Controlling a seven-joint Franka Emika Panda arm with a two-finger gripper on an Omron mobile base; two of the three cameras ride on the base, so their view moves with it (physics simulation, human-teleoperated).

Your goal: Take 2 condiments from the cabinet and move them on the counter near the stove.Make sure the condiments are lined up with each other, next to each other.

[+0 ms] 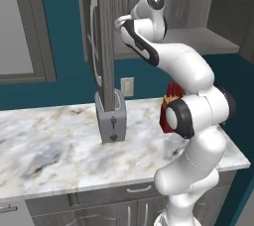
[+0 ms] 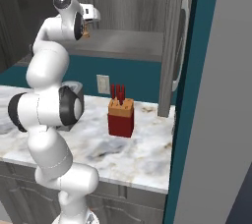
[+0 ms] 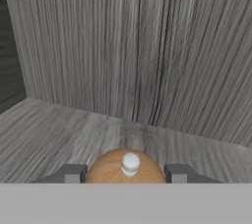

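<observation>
A: What's closest in the hand view?

B: Tan-brown shaker [image 3: 115, 169] w/ a small pale knob on top, right at the bottom edge. It sits between the two dark fingertips [image 3: 74, 173] of the tool [image 3: 126, 174], one each side. Tips look just beside its flanks; can't tell if they actually touch, so can't tell whether it's pinched or the tool is only spread around it.

A: And what's it standing on?

B: Grey wood-grain floor of the cabinet [image 3: 162, 46]. Back wall rises behind it, darker side wall at left.

A: From the base cams?

B: Right base view: arm's big white links nearest, lower left. Past them, bench [image 2: 142, 156] of veined marble, w/ a red knife block [image 2: 120, 115], red handles up, standing upright near the back. The tool [image 2: 86, 30] is up at the cabinet shelf [image 2: 123, 43], a bit of tan at its tip. Cabinet door [image 2: 172, 41] hangs open, edge-on at right, curved silver handle on it.

A: Left side?

B: Arm in front again, lower right. Bench [image 1: 49, 145] beyond, grey toaster [image 1: 111, 118] upright on it, near the wall. Knife block [image 1: 168, 106] mostly hidden behind the arm's elbow. White wall outlet [image 1: 127, 86] above the toaster on the teal wall. Open door [image 1: 101, 36] edge-on, over the toaster. Wrist reaches into the cabinet beside it; the tool itself is hidden there.
</observation>
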